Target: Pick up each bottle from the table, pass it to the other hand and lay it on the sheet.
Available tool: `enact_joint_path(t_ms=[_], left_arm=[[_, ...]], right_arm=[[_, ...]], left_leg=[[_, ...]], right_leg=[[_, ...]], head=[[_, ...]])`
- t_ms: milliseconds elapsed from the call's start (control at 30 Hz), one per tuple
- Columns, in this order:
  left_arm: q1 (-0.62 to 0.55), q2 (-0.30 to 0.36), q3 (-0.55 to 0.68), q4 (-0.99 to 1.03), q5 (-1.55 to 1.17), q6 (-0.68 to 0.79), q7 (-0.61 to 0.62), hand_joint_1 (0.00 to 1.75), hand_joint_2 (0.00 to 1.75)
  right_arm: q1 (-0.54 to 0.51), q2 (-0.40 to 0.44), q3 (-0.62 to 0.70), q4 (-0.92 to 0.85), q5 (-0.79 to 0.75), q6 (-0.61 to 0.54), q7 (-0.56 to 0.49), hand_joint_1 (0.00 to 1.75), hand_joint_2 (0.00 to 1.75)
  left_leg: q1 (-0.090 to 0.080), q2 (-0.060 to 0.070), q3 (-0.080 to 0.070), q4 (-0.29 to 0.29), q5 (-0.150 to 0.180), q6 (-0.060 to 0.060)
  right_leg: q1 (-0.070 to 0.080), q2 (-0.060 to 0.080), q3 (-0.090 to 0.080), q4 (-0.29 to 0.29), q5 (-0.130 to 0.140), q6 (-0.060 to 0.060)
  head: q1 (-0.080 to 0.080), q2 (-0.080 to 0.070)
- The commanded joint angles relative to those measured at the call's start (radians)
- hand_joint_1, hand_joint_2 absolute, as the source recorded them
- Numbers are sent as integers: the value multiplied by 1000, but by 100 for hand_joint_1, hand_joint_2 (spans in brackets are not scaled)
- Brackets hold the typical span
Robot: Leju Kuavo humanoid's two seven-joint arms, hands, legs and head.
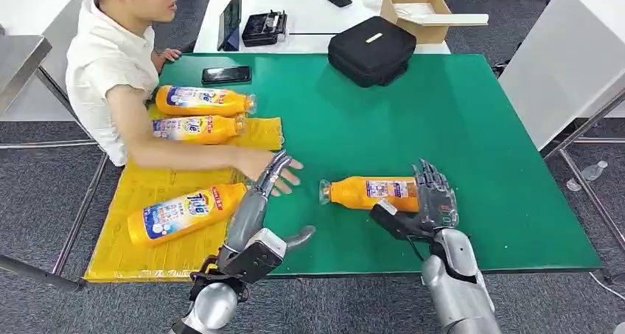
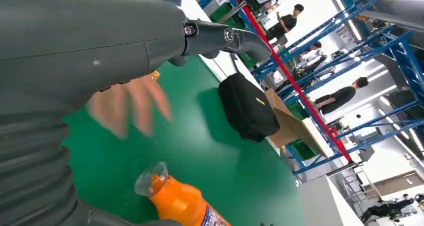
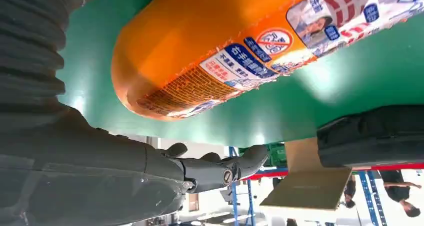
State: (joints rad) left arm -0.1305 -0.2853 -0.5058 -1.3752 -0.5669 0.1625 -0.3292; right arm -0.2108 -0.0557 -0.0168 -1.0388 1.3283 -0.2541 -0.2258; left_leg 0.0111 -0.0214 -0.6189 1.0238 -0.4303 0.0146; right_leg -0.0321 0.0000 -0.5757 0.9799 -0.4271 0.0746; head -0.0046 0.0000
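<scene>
My right hand (image 1: 435, 194) sits at the base end of the bottle (image 1: 372, 192) lying on its side on the green table (image 1: 457, 127), about 5 o'clock of the table's centre, cap pointing to 9 o'clock. The fingers (image 1: 431, 179) stand up over the base and the wrist camera reaches out below the bottle's side; I cannot tell whether they are gripping or only alongside. From the right wrist the bottle's base is close above the fingers (image 3: 220, 168) with a strip of table between them.

My left hand (image 1: 258, 201) is empty, fingers spread and stretched toward 12 o'clock, thumb (image 1: 298, 238) out to 3 o'clock. A person's hand (image 1: 276, 170) lies just past my fingertips; I cannot tell if they touch.

The yellow sheet (image 1: 110, 253) lies at 8 o'clock with three bottles on it: one (image 1: 184, 212) near me, two (image 1: 199, 114) at its far end. A black bag (image 1: 371, 50) sits at 12 o'clock, a phone (image 1: 226, 74) at 11.
</scene>
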Motion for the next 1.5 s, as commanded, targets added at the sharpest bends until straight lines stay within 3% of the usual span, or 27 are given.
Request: enact_joint_path(t_ms=[33,367,633,900,1133,1500], left_arm=[[-25,-64,-2,65,1,0,1,0,175],[-57,-64,-32,91,15,9,-9,0,175],[-79,-64,-43,104,36,7,-19,0,175],[-87,-64,-50,117,44,19,-17,0,175],[-80,-64,-40,110,44,12,-17,0,175],[-50,-64,0,71,18,9,-28,0,175]], right_arm=[[-38,-13,34,65,3,5,4,0,175],[-146,21,137,200,30,22,14,0,175],[-329,-12,206,496,60,45,83,0,175],[-336,0,213,548,66,33,90,0,175],[-355,-19,216,589,78,116,130,0,175],[-278,-51,235,476,87,166,157,0,175]], left_leg=[[0,1,1,1,-1,0],[0,3,1,1,-1,0],[0,4,2,1,-1,1],[1,1,3,1,-1,0],[1,1,3,1,0,0],[1,-1,7,0,1,0]], right_leg=[[1,0,2,0,0,-3],[1,2,1,0,0,-2],[1,3,2,0,0,-3],[1,0,3,0,-1,-3],[1,0,3,0,0,-3],[2,-3,7,-2,1,-6]], head=[[0,0],[0,0],[0,0],[0,0],[0,0],[0,0]])
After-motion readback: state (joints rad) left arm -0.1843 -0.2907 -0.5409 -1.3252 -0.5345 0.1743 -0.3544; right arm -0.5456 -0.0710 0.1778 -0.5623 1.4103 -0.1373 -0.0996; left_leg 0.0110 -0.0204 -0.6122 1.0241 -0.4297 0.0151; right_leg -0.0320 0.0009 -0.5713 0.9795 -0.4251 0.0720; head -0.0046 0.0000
